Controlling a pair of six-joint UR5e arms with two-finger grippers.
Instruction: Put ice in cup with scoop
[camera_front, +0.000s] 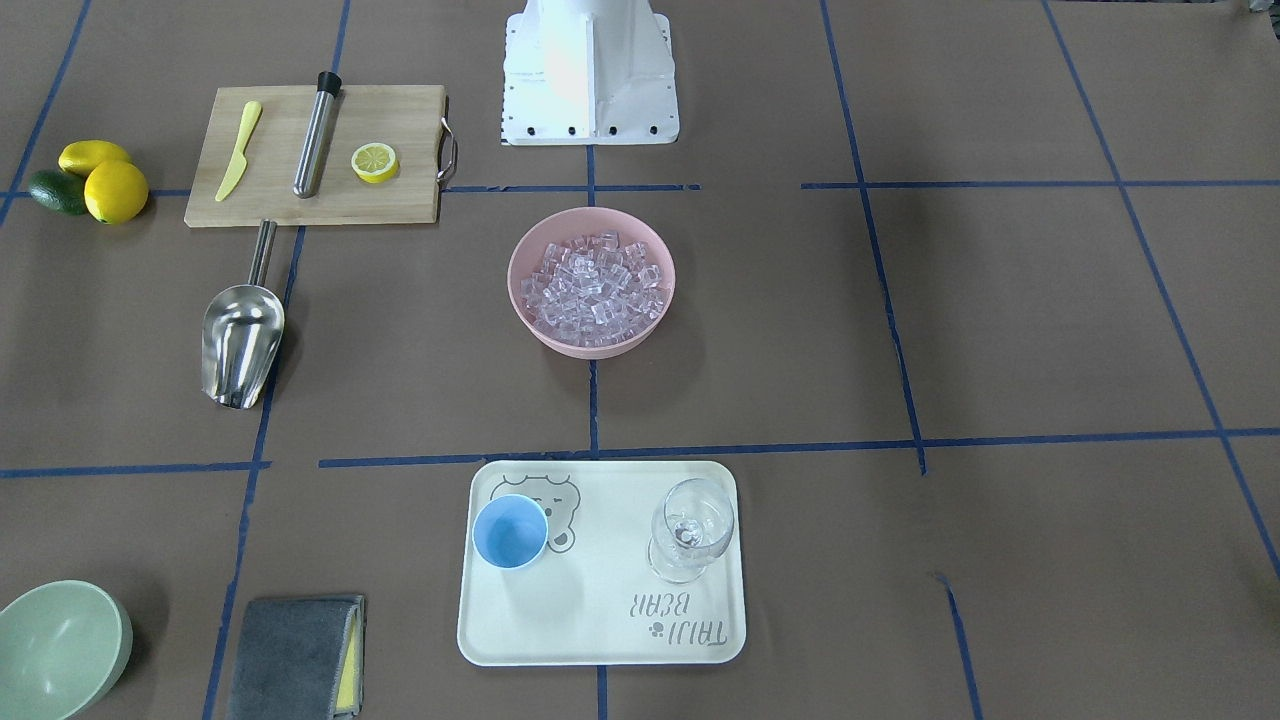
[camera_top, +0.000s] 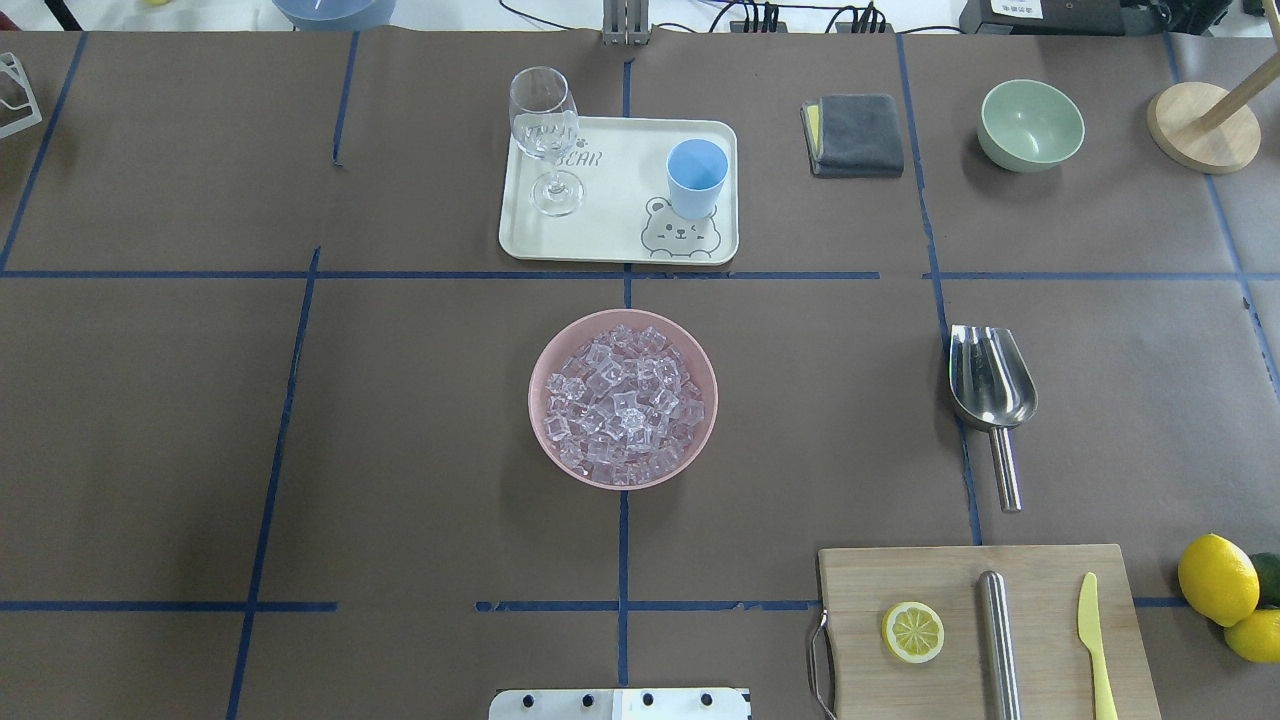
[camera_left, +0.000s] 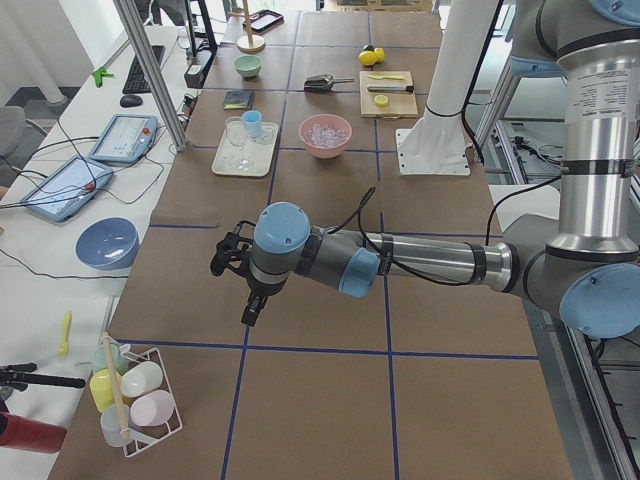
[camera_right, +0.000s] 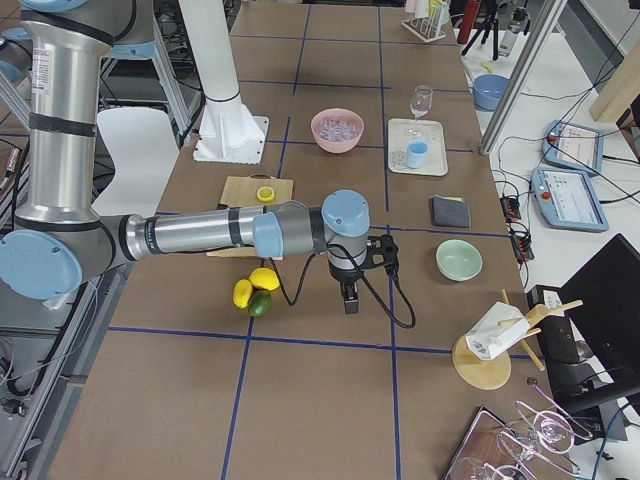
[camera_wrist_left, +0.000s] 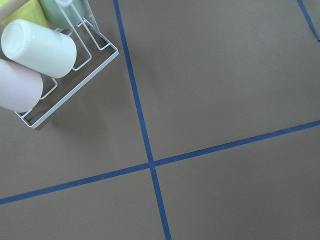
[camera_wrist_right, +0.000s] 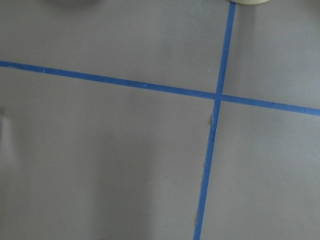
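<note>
The ice (camera_front: 592, 282) fills a pink bowl (camera_top: 548, 440) at the table's middle. The light-blue cup (camera_front: 510, 532) stands upright and empty on a white tray (camera_front: 600, 640); it also shows in the overhead view (camera_top: 696, 178). The steel scoop (camera_top: 990, 385) lies on the table to the robot's right of the bowl, with its handle toward the cutting board; it also shows in the front view (camera_front: 240, 340). My left gripper (camera_left: 250, 312) hangs over bare table at the far left end. My right gripper (camera_right: 350, 302) hangs over bare table at the far right end. I cannot tell whether either is open or shut.
A wine glass (camera_top: 545, 135) shares the tray. A cutting board (camera_top: 985, 630) holds a lemon slice, a steel cylinder and a yellow knife. Lemons (camera_top: 1218, 580), a green bowl (camera_top: 1032, 124) and a grey cloth (camera_top: 853, 133) lie on the right. A wire cup rack (camera_wrist_left: 75, 75) stands near the left gripper.
</note>
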